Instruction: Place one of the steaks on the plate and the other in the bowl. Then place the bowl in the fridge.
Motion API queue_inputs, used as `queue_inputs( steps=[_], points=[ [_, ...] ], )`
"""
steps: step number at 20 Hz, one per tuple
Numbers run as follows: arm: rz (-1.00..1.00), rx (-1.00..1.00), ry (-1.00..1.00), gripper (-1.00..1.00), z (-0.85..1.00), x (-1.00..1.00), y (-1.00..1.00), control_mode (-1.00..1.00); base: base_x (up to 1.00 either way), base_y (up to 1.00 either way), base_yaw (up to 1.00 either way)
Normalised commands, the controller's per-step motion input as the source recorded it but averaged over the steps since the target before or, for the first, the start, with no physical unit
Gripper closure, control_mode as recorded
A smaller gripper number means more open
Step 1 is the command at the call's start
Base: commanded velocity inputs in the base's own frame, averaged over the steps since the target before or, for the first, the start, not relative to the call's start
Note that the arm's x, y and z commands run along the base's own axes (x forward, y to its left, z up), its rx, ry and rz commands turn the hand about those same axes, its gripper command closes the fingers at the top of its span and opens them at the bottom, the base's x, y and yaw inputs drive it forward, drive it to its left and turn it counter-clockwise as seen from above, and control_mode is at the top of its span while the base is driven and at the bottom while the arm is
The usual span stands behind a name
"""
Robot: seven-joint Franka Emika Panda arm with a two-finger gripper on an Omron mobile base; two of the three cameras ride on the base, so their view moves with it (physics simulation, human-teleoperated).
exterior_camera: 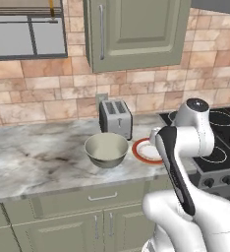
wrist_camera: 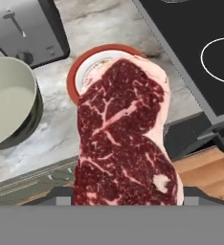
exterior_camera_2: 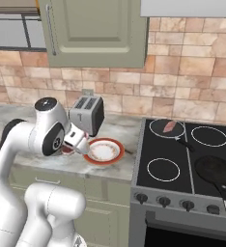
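A dark steak (wrist_camera: 126, 139) is being pinched in the hand (wrist_camera: 126, 198), its marbled slab hanging large across the hand view, above the plate (wrist_camera: 78, 76) and the front edge of the surface (wrist_camera: 61, 129). The fingers are showing on either side of the meat. The plate is resting on the surface just beside the bowl (exterior_camera: 106, 149), between bowl and stove (exterior_camera_2: 192, 159). The toaster (exterior_camera: 115, 118) is standing close behind both, against the tiled wall. A second, lighter steak (exterior_camera_2: 169, 127) is lying on a rear burner of the stove, well apart from the plate. A black pan (exterior_camera_2: 215, 171) is sitting on the stove's front right burner.
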Motion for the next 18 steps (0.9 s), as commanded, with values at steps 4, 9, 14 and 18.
queue_inputs(
  steps=[4, 9, 14, 18],
  points=[
    [0.03, 0.00, 0.01, 1.00, -0.05, 1.00, -0.45, -1.00, 0.00, 0.00, 0.00],
    [0.00, -0.01, 0.04, 1.00, -0.18, 0.88, -0.32, -1.00, 0.00, 0.00, 0.00],
    [0.02, 0.00, 0.02, 1.00, -0.20, 0.44, -0.04, -1.00, 0.00, 0.00, 0.00],
    [0.00, 0.00, 0.01, 1.00, -0.40, 0.06, 0.00, -1.00, 0.00, 0.00, 0.00]
  ],
)
